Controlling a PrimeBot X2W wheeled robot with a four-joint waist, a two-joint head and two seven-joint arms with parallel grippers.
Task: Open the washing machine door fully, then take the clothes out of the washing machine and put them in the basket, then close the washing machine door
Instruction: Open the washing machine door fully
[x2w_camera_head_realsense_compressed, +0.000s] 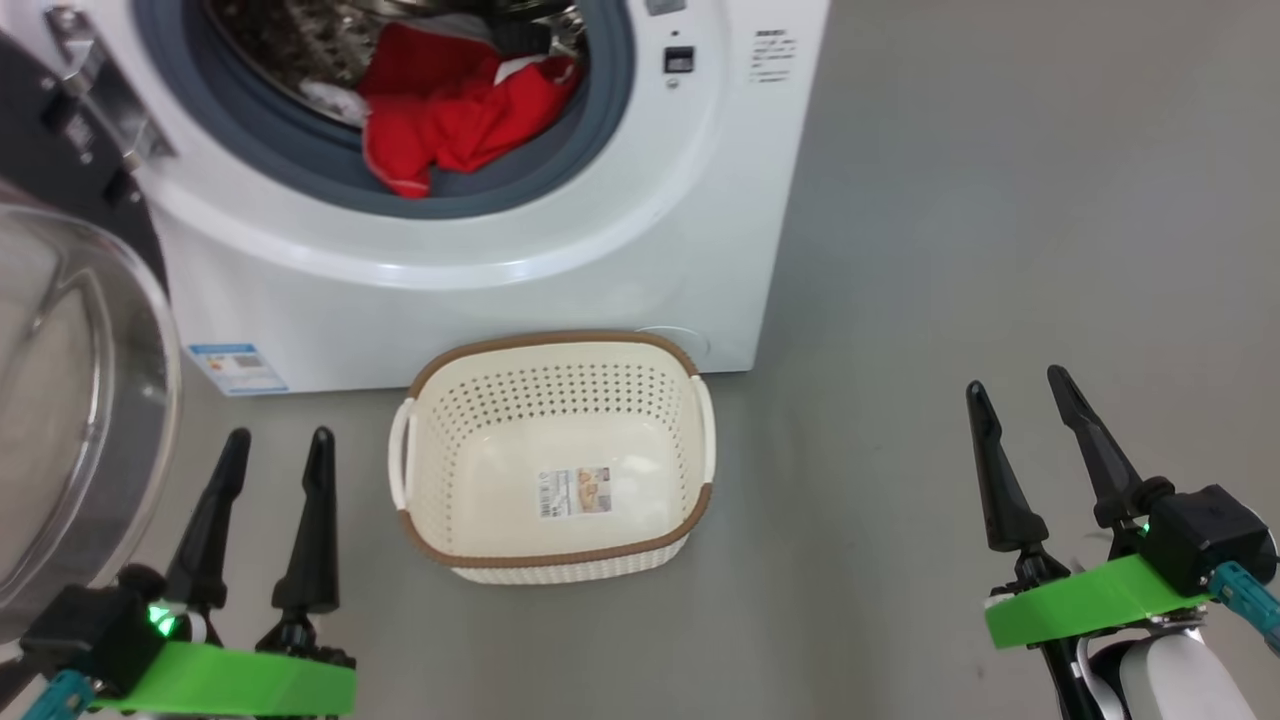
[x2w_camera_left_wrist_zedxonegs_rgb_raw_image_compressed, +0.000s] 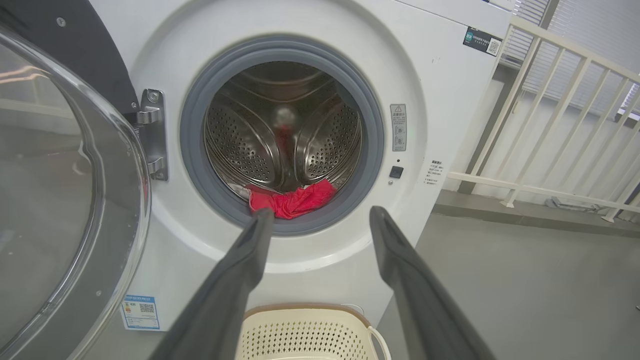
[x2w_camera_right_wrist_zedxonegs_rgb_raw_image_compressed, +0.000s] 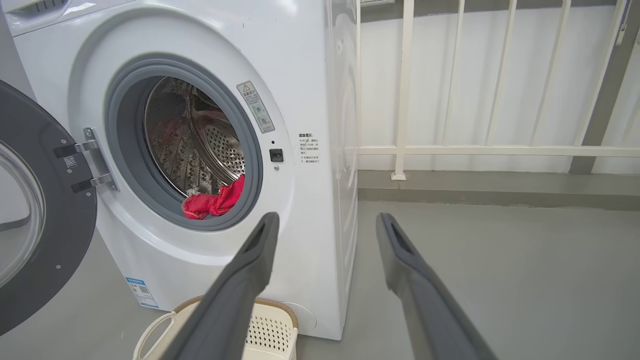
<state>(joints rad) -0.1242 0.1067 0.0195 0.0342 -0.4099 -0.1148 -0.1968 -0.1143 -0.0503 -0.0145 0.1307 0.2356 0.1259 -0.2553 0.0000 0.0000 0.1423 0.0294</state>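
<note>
Clothes (x2w_camera_head_realsense_compressed: 450, 120), bright red, lie heaped at the mouth of the washing machine (x2w_camera_head_realsense_compressed: 500, 290), whose door (x2w_camera_head_realsense_compressed: 70, 400) we see swung wide open on our left. The basket (x2w_camera_head_realsense_compressed: 550, 338) stands on the floor (x2w_camera_head_realsense_compressed: 900, 300) just before the machine. Our left gripper (x2w_camera_head_realsense_compressed: 281, 434) and right gripper (x2w_camera_head_realsense_compressed: 1016, 380) hover with fingers spread, pinching nothing.
</note>
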